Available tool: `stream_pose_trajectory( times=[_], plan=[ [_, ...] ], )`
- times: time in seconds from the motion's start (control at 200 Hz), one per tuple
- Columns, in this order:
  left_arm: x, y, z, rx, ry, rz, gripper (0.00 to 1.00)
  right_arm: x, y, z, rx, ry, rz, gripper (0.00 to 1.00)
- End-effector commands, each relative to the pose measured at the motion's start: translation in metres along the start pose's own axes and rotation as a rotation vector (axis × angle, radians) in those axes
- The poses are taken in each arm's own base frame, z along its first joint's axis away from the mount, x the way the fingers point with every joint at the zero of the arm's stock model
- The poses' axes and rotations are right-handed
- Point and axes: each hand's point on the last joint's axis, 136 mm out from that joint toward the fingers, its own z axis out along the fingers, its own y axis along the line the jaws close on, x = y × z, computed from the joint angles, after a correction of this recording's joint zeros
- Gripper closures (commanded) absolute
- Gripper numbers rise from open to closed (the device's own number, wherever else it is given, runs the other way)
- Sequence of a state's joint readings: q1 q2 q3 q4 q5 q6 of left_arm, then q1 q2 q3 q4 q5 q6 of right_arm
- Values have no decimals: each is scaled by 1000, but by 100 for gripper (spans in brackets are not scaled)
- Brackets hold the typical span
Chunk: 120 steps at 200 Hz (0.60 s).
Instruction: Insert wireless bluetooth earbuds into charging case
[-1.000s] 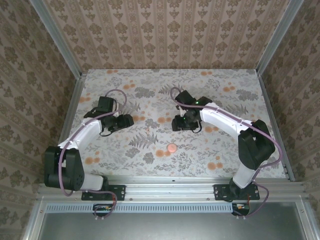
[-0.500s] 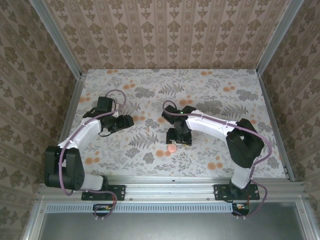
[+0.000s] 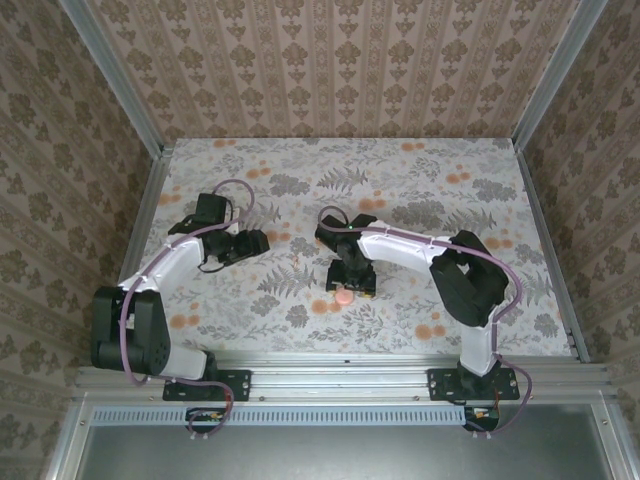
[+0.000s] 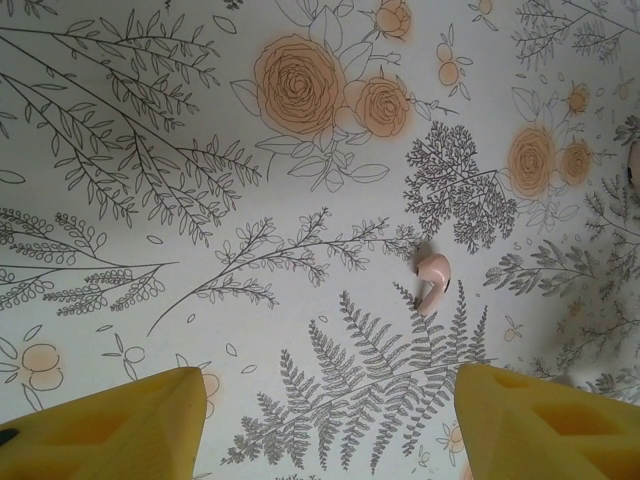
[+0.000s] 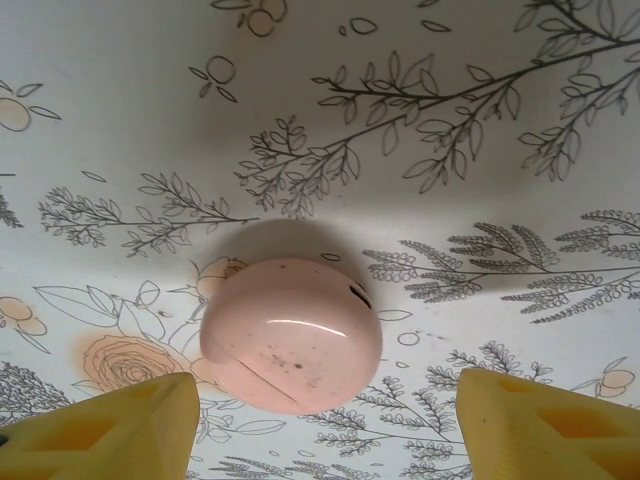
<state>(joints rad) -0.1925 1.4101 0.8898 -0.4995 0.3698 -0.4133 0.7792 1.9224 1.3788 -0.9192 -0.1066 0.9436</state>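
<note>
The charging case [image 5: 292, 335] sits on the flowered table [image 3: 420, 180], near the front middle, lid down (a thin seam crosses its pale pink shell). The right end effector [image 3: 352, 282] hangs just above it, its yellow fingers [image 5: 100, 430] spread wide to either side and gripping nothing. The left end effector [image 4: 327, 400], likewise spread and empty, hovers over the table, with one earbud [image 4: 432, 277] lying on a printed fern [image 4: 390, 370] ahead of its fingertips.

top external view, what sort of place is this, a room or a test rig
Likely a staged robot test cell, not a real room: wallpapered panels, aluminium rails, a floral-print tabletop, left arm and right arm bolted at its near edge.
</note>
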Motion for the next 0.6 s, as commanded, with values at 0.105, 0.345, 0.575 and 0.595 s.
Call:
stream_pose_trajectory(
  times=[0.105, 0.345, 0.575, 0.595],
  plan=[
    [1, 1, 4, 21, 8, 13, 33, 7, 8, 8, 13, 52, 5, 31],
    [0, -1, 5, 36, 2, 12, 33, 12, 6, 17, 42, 72, -5, 38],
    [3, -1, 10, 49, 20, 9, 33, 13, -2, 23, 57, 63, -4, 49],
    [3, -1, 10, 50, 20, 9, 33, 13, -2, 23, 59, 61, -7, 50]
  ],
)
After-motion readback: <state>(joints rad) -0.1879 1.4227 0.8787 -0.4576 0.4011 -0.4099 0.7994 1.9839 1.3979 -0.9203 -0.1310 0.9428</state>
